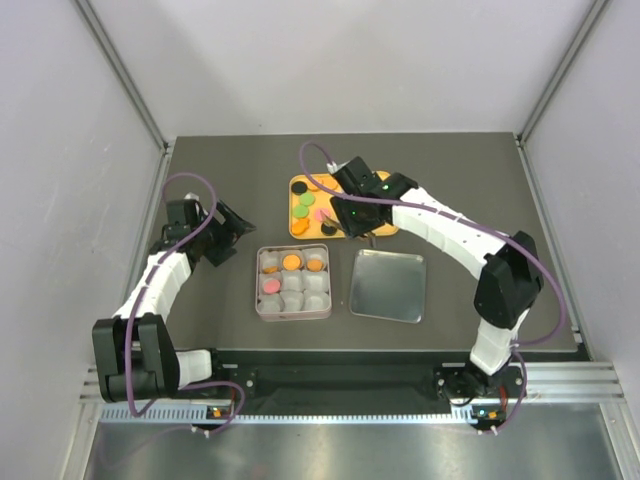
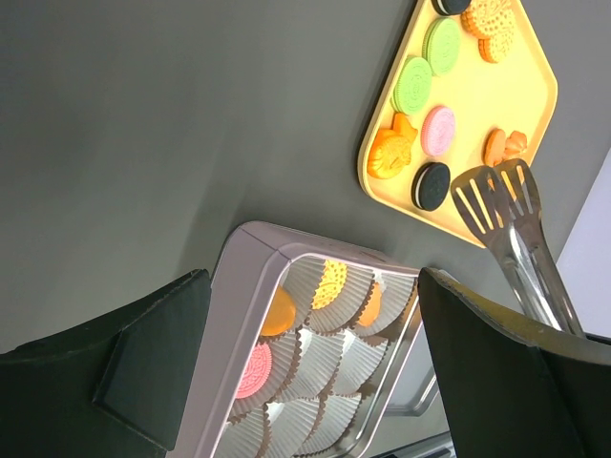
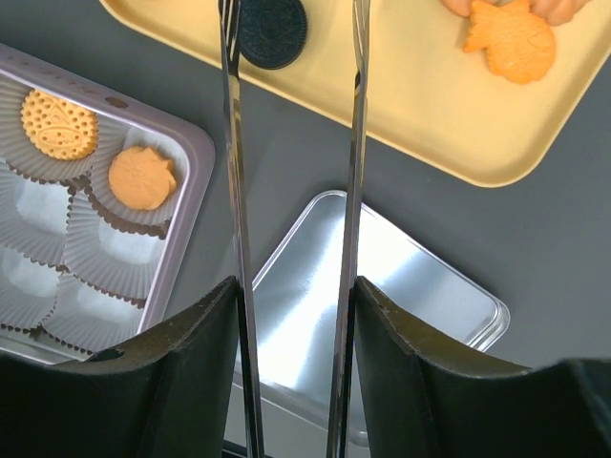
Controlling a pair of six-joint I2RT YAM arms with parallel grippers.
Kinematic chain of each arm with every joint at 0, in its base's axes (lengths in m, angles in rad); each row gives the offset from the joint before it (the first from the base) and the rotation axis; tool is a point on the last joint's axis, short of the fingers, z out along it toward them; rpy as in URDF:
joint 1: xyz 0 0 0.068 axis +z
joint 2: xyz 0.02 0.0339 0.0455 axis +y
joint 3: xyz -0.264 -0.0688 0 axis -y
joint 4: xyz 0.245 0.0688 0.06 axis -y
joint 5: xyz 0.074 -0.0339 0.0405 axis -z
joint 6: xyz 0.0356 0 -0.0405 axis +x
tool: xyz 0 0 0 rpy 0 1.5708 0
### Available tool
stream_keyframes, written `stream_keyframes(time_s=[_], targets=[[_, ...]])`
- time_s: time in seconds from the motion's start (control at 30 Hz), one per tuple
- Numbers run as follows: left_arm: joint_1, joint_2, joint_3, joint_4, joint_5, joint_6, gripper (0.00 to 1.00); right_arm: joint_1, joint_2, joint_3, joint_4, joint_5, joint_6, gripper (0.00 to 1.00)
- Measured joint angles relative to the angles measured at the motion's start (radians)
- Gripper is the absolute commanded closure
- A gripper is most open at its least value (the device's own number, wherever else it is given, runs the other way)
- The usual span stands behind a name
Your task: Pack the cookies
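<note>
1. The right tool [image 3: 294, 310] is closed partway on a pair of metal tongs [image 3: 235, 172], its fingers pressing the two arms from outside. The arms stand apart, so the squeeze looks light, probably to leave the blades open for a pick.
2. The tongs reach out over the yellow tray [image 3: 420, 114], and a black cookie [image 3: 272, 29] lies between the blades (whether either blade touches it I cannot tell). It looks like the piece being lined up.
3. The cookies [image 2: 414, 84] are in two places. Most lie loose on the tray, and a few already sit in the paper cups [image 3: 115, 253] of the square tin [image 3: 196, 162].
4. The tin rests on the tabletop [image 1: 250, 165] just beside the tray, which keeps each carry short. Its lid [image 3: 382, 277] lies flat next to it, so the cups are open from above.
5. The left tool [image 2: 315, 363] is spread wide and holds nothing. It hangs beside the tin, apparently kept out of the tongs' way
</note>
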Motion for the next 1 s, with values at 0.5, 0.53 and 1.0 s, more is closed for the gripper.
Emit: stream_keyframes(time_s=[0.5, 0.53, 1.0], targets=[[0.000, 0.003, -0.001, 0.000, 0.003, 0.000, 0.06, 0.028, 0.054, 0.000, 0.004, -0.008, 0.000, 0.51], [0.000, 0.003, -0.001, 0.000, 0.003, 0.000, 0.06, 0.029, 0.056, 0.000, 0.004, -0.008, 0.000, 0.51], [0.000, 0.004, -0.001, 0.000, 0.003, 0.000, 0.06, 0.038, 0.060, 0.000, 0.004, -0.006, -0.003, 0.54]])
